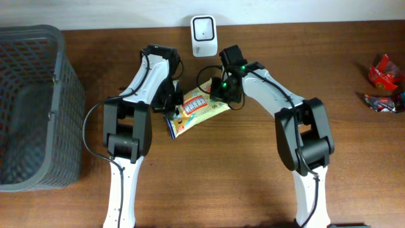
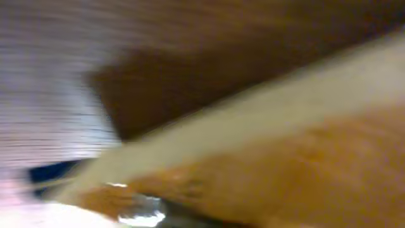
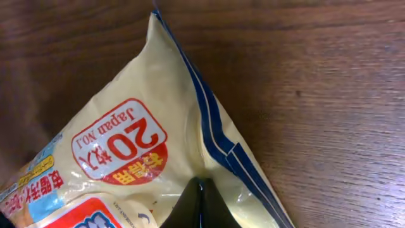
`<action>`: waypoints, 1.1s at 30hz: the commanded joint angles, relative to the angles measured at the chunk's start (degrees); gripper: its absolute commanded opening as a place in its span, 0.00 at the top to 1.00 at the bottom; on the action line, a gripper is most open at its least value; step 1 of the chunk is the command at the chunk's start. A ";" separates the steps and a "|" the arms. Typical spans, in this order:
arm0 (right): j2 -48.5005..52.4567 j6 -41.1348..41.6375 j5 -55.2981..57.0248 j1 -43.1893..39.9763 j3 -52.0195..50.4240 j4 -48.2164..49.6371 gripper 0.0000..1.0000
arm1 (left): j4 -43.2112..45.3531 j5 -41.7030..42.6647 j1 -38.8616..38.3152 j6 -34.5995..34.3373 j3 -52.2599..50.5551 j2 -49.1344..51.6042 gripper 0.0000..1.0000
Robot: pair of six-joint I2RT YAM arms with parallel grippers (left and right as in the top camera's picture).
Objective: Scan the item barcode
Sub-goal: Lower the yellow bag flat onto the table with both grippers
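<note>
The item, a cream and orange snack bag (image 1: 197, 107) with blue edging, lies slanted between my two grippers just below the white barcode scanner (image 1: 204, 28). My left gripper (image 1: 171, 104) is at the bag's left end, shut on its edge. The left wrist view is badly blurred and shows the bag (image 2: 285, 145) across the lower right. My right gripper (image 1: 221, 95) is at the bag's right end. In the right wrist view its black fingertips (image 3: 201, 190) are pinched together on the bag's film (image 3: 126, 126). No barcode shows on the visible side.
A grey mesh basket (image 1: 68, 107) stands at the left edge of the wooden table. Two red snack packets (image 1: 386, 73) (image 1: 381, 102) lie at the far right. The scanner stands against the back edge.
</note>
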 commanded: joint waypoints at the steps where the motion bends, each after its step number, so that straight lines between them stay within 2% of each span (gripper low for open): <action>1: 4.26 7.89 14.40 0.24 -0.68 -5.14 0.96 | 0.52 -15.39 1.92 -2.80 -0.55 -0.66 1.00; 4: 2.14 14.10 19.63 0.20 -0.63 -11.43 0.96 | -0.33 -15.61 4.31 -2.80 2.10 -0.66 1.00; 6: -1.44 15.21 20.00 0.28 -0.63 -14.78 0.96 | -1.92 -13.25 6.03 -2.75 7.34 -0.66 1.00; 8: -5.33 15.12 19.76 0.33 -0.63 -17.68 0.96 | -3.72 -5.05 7.17 -0.83 13.42 -0.66 1.00; 9: -6.88 13.07 19.56 0.24 -0.63 -18.84 0.95 | -3.78 2.32 7.41 3.32 14.73 -0.66 0.97; 10: -7.80 9.75 19.43 0.17 -0.63 -19.12 0.77 | -3.87 6.88 7.39 5.57 14.71 -0.66 0.71; 11: -8.39 6.08 19.28 0.17 -0.63 -19.26 0.37 | -3.72 9.22 7.34 7.23 14.25 -0.63 0.47; 12: -8.70 1.88 19.30 0.13 -0.63 -19.67 0.02 | -3.39 11.87 6.99 9.75 13.22 -0.63 0.13; 13: -8.70 0.31 19.32 -0.15 -0.63 -19.61 0.02 | -3.13 13.84 6.56 11.72 11.93 -0.63 0.00; 15: -8.70 -0.09 18.43 -1.75 -0.46 -19.67 0.02 | -2.25 16.81 5.86 14.38 9.18 -0.63 0.01; 17: -8.70 -3.21 10.88 -6.27 0.57 -20.15 0.01 | 0.42 19.61 5.57 15.91 3.48 -0.63 0.01; 20: -8.70 -6.12 4.42 -13.31 0.87 -21.81 0.02 | 6.34 29.97 5.57 22.62 -3.98 -0.61 0.01; 24: -8.61 -6.23 3.56 -17.77 -0.04 -24.79 0.02 | 16.79 35.41 5.29 22.77 -11.93 -0.61 0.03; 26: -8.17 -7.85 3.61 -16.74 -0.90 -24.33 0.01 | 20.83 35.36 4.37 20.65 -13.94 -0.42 0.12; 27: -7.52 -7.67 3.43 -15.76 -1.18 -23.82 0.01 | 22.21 35.30 3.91 19.74 -14.47 -0.39 0.21; 29: -6.45 -7.52 2.43 -13.90 -2.27 -21.27 0.13 | 23.67 35.10 3.08 19.52 -14.56 -0.39 0.37; 31: -5.68 -7.39 0.72 -11.34 -4.50 -17.25 0.27 | 24.52 34.93 2.27 19.50 -14.56 -0.39 0.59; 33: -5.60 -7.37 -0.04 -9.27 -6.21 -13.88 0.30 | 24.55 33.46 1.90 18.36 -14.56 -0.39 0.76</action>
